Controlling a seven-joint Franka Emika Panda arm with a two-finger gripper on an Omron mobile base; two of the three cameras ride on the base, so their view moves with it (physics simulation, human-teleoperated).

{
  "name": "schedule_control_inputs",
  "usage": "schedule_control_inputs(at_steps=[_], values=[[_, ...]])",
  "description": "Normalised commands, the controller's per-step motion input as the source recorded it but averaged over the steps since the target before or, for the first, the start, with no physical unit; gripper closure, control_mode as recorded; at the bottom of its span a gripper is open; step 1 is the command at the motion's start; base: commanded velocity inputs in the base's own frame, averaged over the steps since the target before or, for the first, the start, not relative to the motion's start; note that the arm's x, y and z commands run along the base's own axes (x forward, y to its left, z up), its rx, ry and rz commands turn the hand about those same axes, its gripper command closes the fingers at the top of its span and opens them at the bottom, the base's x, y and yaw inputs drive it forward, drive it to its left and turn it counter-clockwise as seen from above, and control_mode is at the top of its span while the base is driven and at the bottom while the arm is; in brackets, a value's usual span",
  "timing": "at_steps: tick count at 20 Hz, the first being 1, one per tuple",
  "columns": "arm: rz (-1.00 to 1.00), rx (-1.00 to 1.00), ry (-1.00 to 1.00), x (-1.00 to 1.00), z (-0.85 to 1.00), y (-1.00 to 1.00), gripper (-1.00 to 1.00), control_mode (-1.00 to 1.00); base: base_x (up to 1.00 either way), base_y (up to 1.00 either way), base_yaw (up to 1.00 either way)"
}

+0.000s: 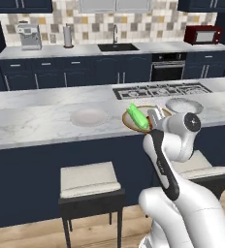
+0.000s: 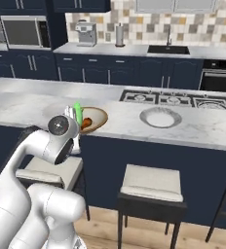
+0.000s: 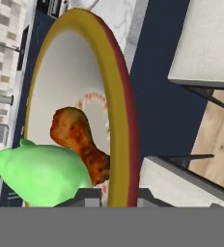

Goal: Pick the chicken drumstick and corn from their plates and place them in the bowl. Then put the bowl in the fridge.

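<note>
While clamped tight on the bowl point(image 3: 118, 96) rim, gripper point(image 3: 106, 195) beside corn point(image 3: 39, 173), drumstick point(image 3: 80, 140).

No text, label, brand, number or sign can be read anywhere in these views. The bowl point(image 3: 119, 120), right at the gripper, carries a faint ring of reddish marks on its pale inside, too blurred to read as lettering. The red microwave point(image 1: 202, 35), far beyond the gripper, shows no legible marking.

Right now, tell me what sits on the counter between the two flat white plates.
Nothing; the tan-brown bowl is held up in the gripper, holding the green corn and the reddish-brown drumstick, as both base views show.
</note>
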Motion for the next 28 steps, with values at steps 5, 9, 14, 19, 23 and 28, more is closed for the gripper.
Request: schedule_control_inputs(at_steps=[5, 9, 14, 19, 23, 28], values=[[0.00, 0.00, 0.00, 0.00, 0.00, 0.00, 1.00, 1.00, -0.36, -0.01, -0.22], [0.00, 0.00, 0.00, 0.00, 0.00, 0.00, 1.00, 1.00, -0.02, 0.00, -0.75], [0.00, 0.00, 0.00, 0.00, 0.00, 0.00, 1.00, 1.00, 0.00, 0.00, -0.90], [0.00, 0.00, 0.00, 0.00, 0.00, 0.00, 1.00, 1.00, 0.00, 0.00, -0.91], [0.00, 0.00, 0.00, 0.00, 0.00, 0.00, 1.00, 1.00, 0.00, 0.00, -0.94], [0.00, 0.00, 0.00, 0.00, 0.00, 0.00, 1.00, 1.00, 0.04, 0.01, -0.91]])
